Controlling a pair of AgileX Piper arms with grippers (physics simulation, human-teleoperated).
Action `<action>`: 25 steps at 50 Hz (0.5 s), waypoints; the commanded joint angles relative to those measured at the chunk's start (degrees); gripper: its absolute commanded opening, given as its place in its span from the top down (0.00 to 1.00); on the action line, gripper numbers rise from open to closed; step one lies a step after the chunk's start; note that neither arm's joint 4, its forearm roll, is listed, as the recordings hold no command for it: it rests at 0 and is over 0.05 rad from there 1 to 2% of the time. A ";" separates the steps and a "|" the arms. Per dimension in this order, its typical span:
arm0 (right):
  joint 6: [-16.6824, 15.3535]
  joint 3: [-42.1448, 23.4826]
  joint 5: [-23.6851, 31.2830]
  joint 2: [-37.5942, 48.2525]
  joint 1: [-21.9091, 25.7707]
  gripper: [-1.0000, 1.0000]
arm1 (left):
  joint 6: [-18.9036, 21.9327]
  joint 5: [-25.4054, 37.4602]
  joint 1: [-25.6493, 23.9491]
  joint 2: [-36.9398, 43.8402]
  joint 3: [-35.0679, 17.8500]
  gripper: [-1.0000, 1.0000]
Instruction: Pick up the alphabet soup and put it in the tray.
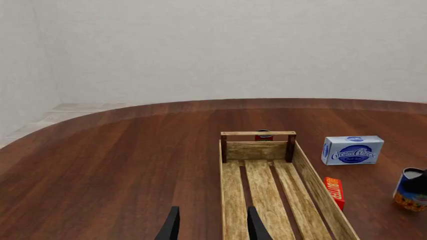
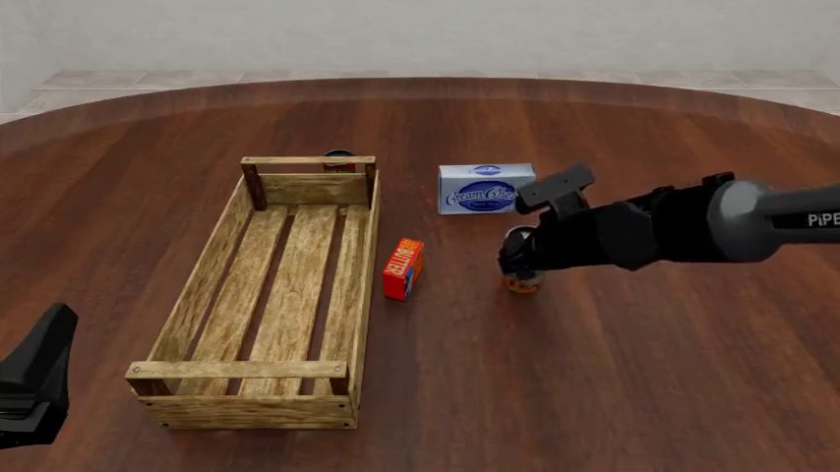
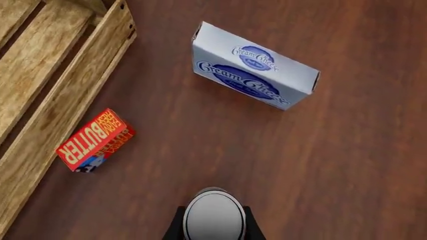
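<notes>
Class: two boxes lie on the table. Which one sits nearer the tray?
The red butter box, lying right beside the tray; the blue-and-white cream cheese box sits farther away.

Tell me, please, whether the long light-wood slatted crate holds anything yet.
Empty: the light-wood crate shows bare slats, and the small blue-and-orange can stands outside it on the table by the right gripper.

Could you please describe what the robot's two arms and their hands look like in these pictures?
The right arm is a matt black and dark grey tube with bulky rounded joints and white "PiPER" lettering near the picture edge. Its right hand has slim black fingers. The left hand shows two thin, flat black fingers; in the front view its body is an angular black block.
</notes>
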 commanded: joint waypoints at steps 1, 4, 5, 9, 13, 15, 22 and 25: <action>0.70 1.30 1.64 -5.24 0.29 1.00 | 0.02 0.01 0.00 -0.19 0.15 0.00; 0.71 1.49 2.15 -6.17 0.37 1.00 | 0.02 0.01 0.00 -0.19 0.15 0.00; 0.60 1.54 2.50 -6.78 0.38 1.00 | 0.03 0.02 -0.02 -0.18 0.15 0.00; 0.26 1.81 3.57 -8.52 0.44 1.00 | 0.02 0.01 -0.01 -0.19 0.15 0.00; 0.17 1.81 4.34 -9.73 0.61 1.00 | 0.02 0.01 -0.01 -0.19 0.15 0.00; 0.07 1.90 4.94 -10.66 0.80 1.00 | 0.01 0.01 0.01 -0.18 0.15 0.00; -0.09 1.96 6.43 -13.13 1.81 1.00 | 0.02 0.01 0.00 -0.18 0.15 0.00; 0.00 1.74 6.89 -13.90 2.28 1.00 | 0.01 0.01 0.00 -0.18 0.15 0.00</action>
